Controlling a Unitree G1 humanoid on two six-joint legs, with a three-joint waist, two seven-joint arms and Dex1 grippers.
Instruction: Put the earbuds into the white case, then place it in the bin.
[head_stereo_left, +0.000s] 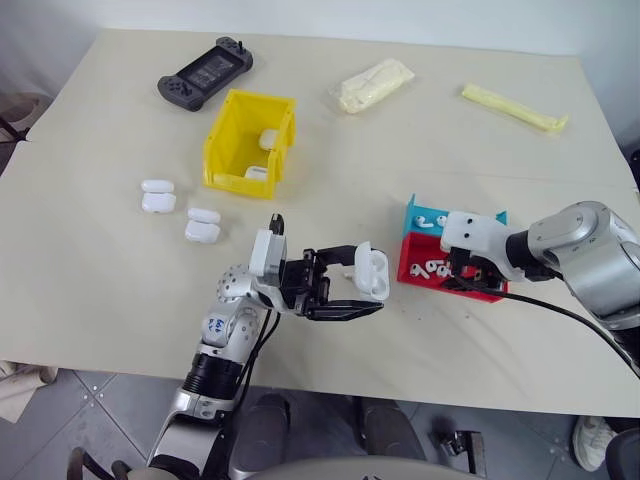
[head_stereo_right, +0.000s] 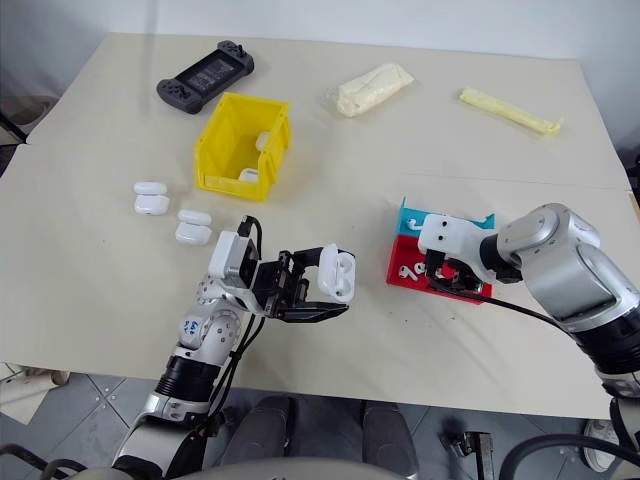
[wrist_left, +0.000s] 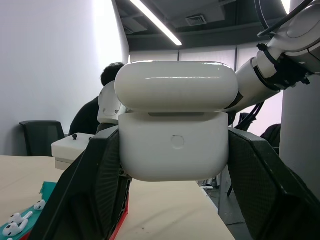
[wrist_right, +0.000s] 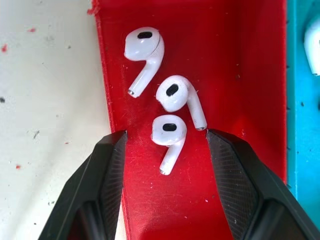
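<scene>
My left gripper (head_stereo_left: 355, 282) is shut on the white case (head_stereo_left: 372, 270) and holds it above the table's front middle. The case's lid stands ajar, as the left wrist view shows (wrist_left: 175, 130), with a black finger (wrist_left: 95, 190) against each side. To the right, my right gripper (wrist_right: 166, 134) is open and points down into a red tray (head_stereo_left: 418, 268). Three earbuds lie in that tray, and one earbud (wrist_right: 168, 137) sits between the fingertips, untouched. The yellow bin (head_stereo_left: 228, 150) stands at the back left with two white cases inside.
A blue tray (head_stereo_left: 428, 218) with earbuds adjoins the red one. Two white cases (head_stereo_left: 158, 195) lie left of the bin's front. A black game controller (head_stereo_left: 205, 72), a cream packet (head_stereo_left: 372, 84) and a yellow strip (head_stereo_left: 514, 107) lie along the far side. A person (wrist_left: 100, 110) sits beyond the table.
</scene>
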